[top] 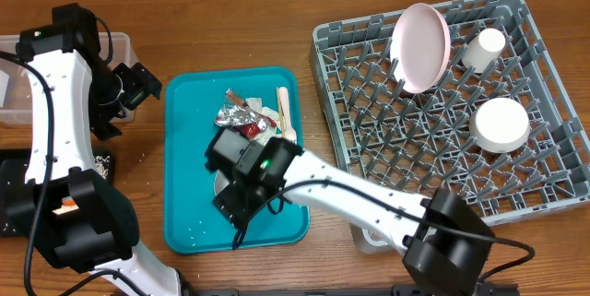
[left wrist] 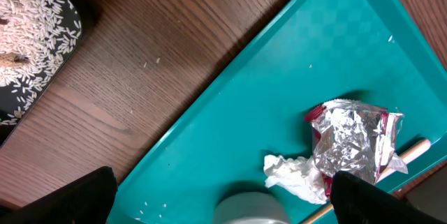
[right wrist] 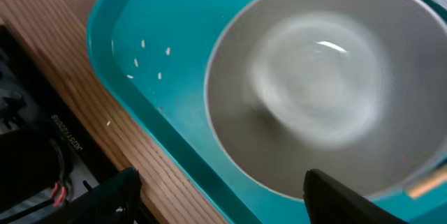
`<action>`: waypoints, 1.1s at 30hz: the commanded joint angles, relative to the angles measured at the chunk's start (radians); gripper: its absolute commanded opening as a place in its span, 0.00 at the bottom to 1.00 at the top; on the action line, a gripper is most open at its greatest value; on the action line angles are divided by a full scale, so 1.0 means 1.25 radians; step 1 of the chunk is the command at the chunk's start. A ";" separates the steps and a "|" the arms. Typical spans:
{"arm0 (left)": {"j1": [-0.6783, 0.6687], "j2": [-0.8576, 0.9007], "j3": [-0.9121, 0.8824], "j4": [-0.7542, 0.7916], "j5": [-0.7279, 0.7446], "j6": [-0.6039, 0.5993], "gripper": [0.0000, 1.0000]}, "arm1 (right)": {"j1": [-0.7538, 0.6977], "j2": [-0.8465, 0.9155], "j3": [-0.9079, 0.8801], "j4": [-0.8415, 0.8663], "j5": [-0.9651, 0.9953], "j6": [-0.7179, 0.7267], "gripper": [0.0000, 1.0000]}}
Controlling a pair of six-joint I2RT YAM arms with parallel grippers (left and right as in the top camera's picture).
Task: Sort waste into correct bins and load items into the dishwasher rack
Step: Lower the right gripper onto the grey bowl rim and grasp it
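Note:
A small white bowl [right wrist: 328,84] sits upright in the teal tray [right wrist: 174,133], a sliver of it showing in the overhead view [top: 219,185]. My right gripper [right wrist: 223,196] is open and empty, hovering over the bowl's near rim and the tray edge [top: 238,196]. The crumpled foil wrapper [top: 238,113] [left wrist: 353,137], a white napkin [left wrist: 297,175] and the fork [top: 286,112] lie at the tray's far end. A few rice crumbs [right wrist: 150,60] lie in the tray corner. My left gripper [top: 129,88] [left wrist: 223,206] is open and empty, left of the tray.
The grey rack [top: 369,65] on the right holds the plate [top: 422,45], the cup [top: 484,47] and an upturned bowl [top: 500,124]. The clear tub [top: 23,93] stands far left. The black tray [left wrist: 28,49] with rice lies below it [top: 11,195].

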 commanded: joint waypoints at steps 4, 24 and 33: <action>-0.001 -0.008 0.017 0.002 0.002 0.004 1.00 | 0.024 0.045 0.014 0.037 0.045 -0.063 0.76; 0.000 -0.008 0.017 -0.001 -0.021 0.004 1.00 | 0.022 0.117 0.014 0.074 0.052 -0.092 0.61; 0.000 -0.008 0.017 -0.001 -0.021 0.011 1.00 | 0.022 0.126 0.014 0.083 0.052 -0.092 0.55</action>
